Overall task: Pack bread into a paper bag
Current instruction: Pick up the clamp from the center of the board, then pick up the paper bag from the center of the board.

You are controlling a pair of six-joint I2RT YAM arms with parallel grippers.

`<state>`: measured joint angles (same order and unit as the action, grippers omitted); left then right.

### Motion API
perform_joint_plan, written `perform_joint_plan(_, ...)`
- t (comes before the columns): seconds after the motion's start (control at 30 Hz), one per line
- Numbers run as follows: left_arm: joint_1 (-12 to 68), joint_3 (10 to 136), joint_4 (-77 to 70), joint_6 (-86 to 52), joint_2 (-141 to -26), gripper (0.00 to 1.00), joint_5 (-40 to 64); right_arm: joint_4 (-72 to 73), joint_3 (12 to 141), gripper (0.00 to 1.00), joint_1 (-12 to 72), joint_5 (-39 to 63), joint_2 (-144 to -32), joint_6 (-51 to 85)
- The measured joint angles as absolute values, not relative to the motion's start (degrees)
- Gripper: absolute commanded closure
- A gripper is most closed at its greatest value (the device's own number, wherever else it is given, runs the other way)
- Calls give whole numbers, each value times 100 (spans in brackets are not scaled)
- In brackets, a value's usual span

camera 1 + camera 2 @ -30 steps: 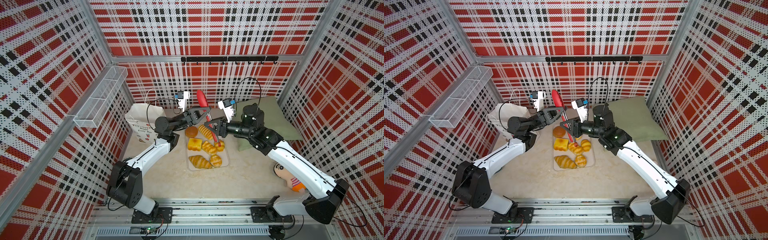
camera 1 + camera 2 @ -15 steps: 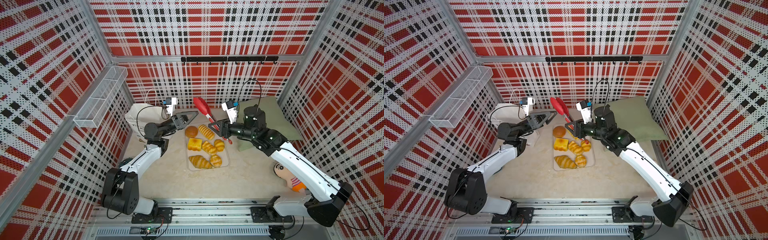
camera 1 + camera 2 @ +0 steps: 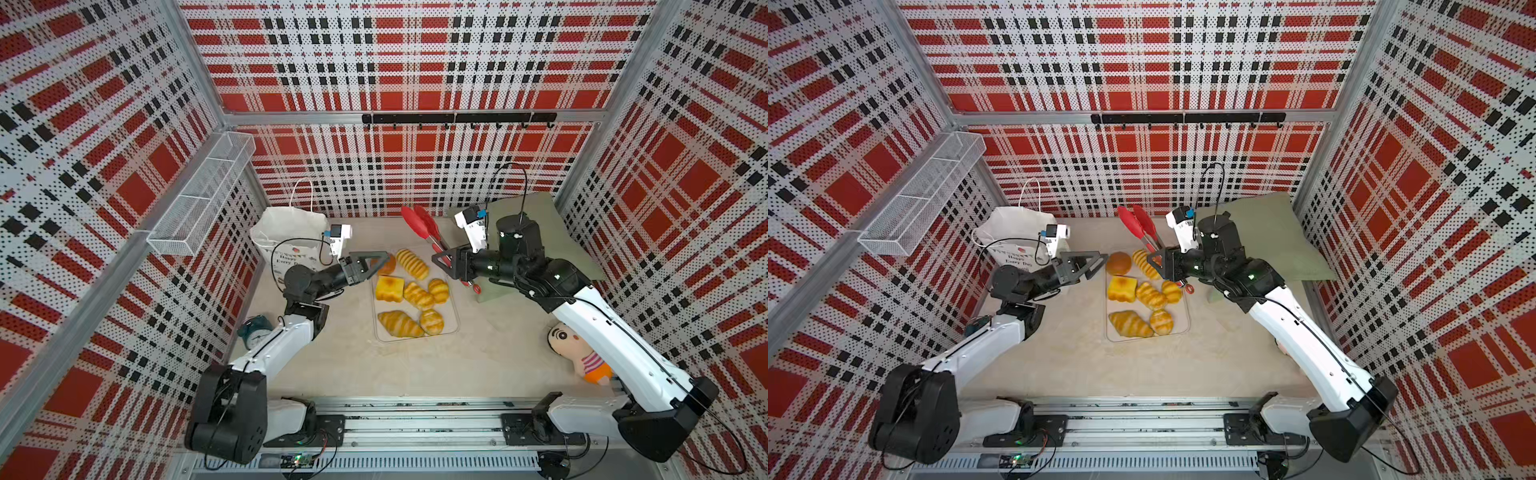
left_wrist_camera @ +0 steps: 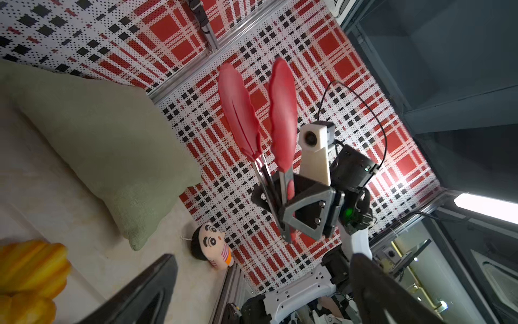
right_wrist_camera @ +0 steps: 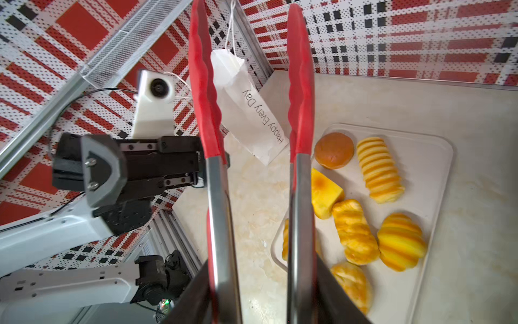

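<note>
The bread lies on a clear tray [image 3: 415, 338]: a round bun [image 3: 388, 266], a ridged loaf [image 3: 412, 264], a square toast [image 3: 389, 288], a croissant [image 3: 400, 324] and small rolls [image 3: 417, 295]. The white paper bag [image 3: 291, 232] [image 3: 1017, 232] stands upright at the back left. My left gripper [image 3: 365, 266] [image 4: 260, 294] hovers open and empty at the tray's left edge, beside the bun. My right gripper [image 3: 446, 266] [image 5: 260, 294] is shut on the metal arms of red-tipped tongs [image 3: 419, 222] [image 5: 201, 84], whose tips stand apart and point up and back.
A green cushion [image 3: 540, 224] fills the back right corner. A doll [image 3: 577, 353] lies under my right arm. A teal alarm clock [image 3: 253, 330] sits by the left wall, below a wire basket [image 3: 199, 199]. A hook rail [image 3: 457, 118] runs along the back wall.
My left gripper has let go of the tongs' red end, opened wide and drawn back to the left. The right gripper keeps the tongs, whose arms have spread apart.
</note>
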<state>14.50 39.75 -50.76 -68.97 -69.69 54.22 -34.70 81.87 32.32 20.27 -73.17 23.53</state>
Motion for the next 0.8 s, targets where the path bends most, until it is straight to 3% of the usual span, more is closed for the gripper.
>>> perform_joint_plan(0.2, 2687, 4663, -1232, -4668, -6119, 1, 3859, -3889, 8138, 51, 2888, 2008, -7317, 2078)
perform_joint_plan(0.3, 2770, 4536, 1, -4211, -5537, 1, 3094, -4036, 8029, 52, 2873, 2014, -7299, 1944)
perform_joint_plan(0.4, 2342, 4438, 1236, -3966, -4698, 1, 2209, -4119, 7736, 51, 2867, 2010, -7227, 1828)
perform_joint_plan(0.57, 696, 4906, 3105, -3461, -3730, 1, 989, -4436, 7220, 51, 2842, 1824, -7015, 1608)
perform_joint_plan(0.67, 19, 5323, 3684, -3114, -3997, 1, 613, -4584, 7004, 50, 2823, 1706, -6838, 1500)
perform_joint_plan(0.8, -298, 5459, 3889, -2941, -4757, 1, 497, -4716, 6812, 50, 2821, 1559, -6591, 1389)
